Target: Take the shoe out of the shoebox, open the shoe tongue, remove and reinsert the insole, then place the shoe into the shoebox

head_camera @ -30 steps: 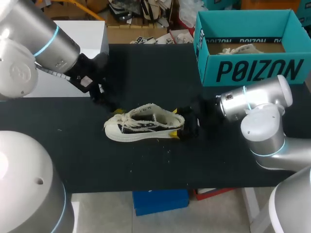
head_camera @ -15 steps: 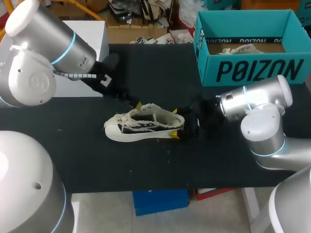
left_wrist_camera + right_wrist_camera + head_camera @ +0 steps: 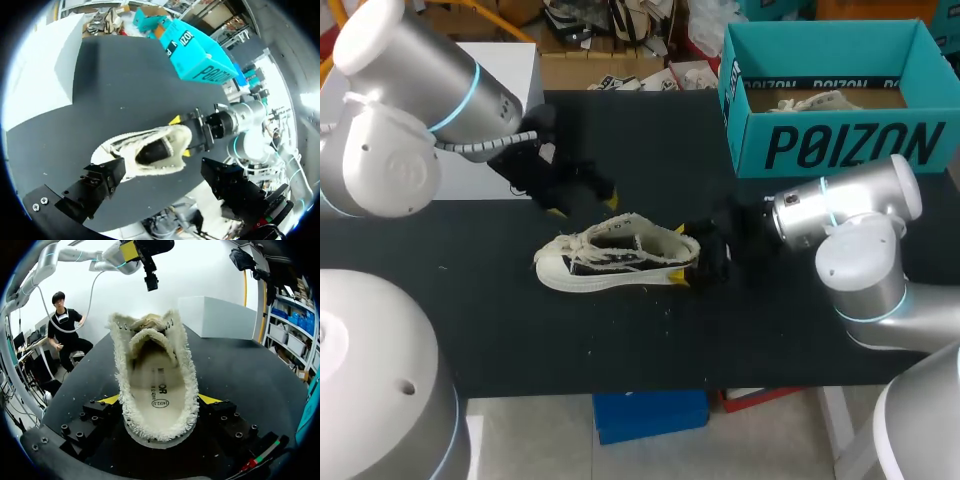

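Right gripper (image 3: pixel 682 254) is pinching the heel of the frayed cream canvas shoe (image 3: pixel 615 258), sitting mid-frame on the matte black desk (image 3: pixel 650 140). Left gripper (image 3: pixel 584 206) is hovering spread wide just upper-left of it, boxy teal cardboard shoebox (image 3: pixel 840 145) upper right.

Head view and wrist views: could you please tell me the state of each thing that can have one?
Cream frayed canvas shoe: out of the box, upright on its sole, heel gripped.
Pale insole: seated inside the shoe.
Teal cardboard shoebox: open, lidless.
Left gripper: open, empty, above the black table behind the shoe.
Right gripper: shut on the shoe's heel.
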`<state>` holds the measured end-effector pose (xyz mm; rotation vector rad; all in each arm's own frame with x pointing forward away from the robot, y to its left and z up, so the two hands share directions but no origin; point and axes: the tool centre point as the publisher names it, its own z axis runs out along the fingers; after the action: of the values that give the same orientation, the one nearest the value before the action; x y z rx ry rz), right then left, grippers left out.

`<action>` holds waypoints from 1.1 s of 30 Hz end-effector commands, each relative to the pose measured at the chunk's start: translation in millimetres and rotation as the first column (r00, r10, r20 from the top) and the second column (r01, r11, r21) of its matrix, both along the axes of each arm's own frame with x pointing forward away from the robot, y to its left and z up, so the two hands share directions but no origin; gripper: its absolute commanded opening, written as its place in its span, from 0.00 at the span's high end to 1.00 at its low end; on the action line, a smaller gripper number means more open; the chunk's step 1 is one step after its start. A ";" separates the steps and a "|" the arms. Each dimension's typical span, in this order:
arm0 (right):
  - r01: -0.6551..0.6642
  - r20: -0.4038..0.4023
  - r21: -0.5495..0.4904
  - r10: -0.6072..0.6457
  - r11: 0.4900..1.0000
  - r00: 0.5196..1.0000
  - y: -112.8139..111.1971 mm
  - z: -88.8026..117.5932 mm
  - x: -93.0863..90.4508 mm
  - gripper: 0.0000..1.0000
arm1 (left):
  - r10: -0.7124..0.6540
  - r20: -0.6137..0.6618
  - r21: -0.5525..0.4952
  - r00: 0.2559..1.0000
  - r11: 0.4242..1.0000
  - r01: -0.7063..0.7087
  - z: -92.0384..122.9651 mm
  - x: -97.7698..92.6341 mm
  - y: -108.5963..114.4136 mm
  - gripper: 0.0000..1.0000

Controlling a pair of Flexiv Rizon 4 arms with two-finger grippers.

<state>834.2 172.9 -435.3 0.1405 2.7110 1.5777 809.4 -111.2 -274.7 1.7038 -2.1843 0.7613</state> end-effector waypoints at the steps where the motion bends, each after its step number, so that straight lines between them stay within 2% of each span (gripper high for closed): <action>1: 0.002 0.001 -0.001 -0.002 1.000 1.000 1.7 -2.3 0.5 1.00 | 0.132 -0.078 0.216 0.988 0.970 -0.113 10.9 5.6 -13.0 0.00; 4: 0.002 0.001 -0.001 -0.002 1.000 1.000 1.7 -2.3 0.5 1.00 | 0.149 0.004 0.239 0.989 0.960 -0.146 13.2 10.8 -17.3 0.00; 18: 0.002 0.001 -0.001 -0.002 1.000 1.000 1.7 -2.3 0.5 1.00 | 0.126 -0.012 0.241 0.992 0.963 -0.119 10.7 7.6 -21.5 0.00; 24: 0.002 0.001 -0.001 -0.002 1.000 1.000 1.7 -2.3 0.5 1.00 | 0.085 -0.035 0.344 0.996 0.936 -0.068 1.9 6.2 -44.4 0.00; 33: 0.002 0.001 -0.001 -0.002 1.000 1.000 1.7 -2.3 0.5 1.00 | 0.100 -0.004 0.479 0.995 0.874 -0.086 -17.7 6.3 -66.4 0.00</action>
<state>834.2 173.0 -435.2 0.1404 2.7108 1.5777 811.1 -159.3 -284.1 1.9707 -2.3734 0.3262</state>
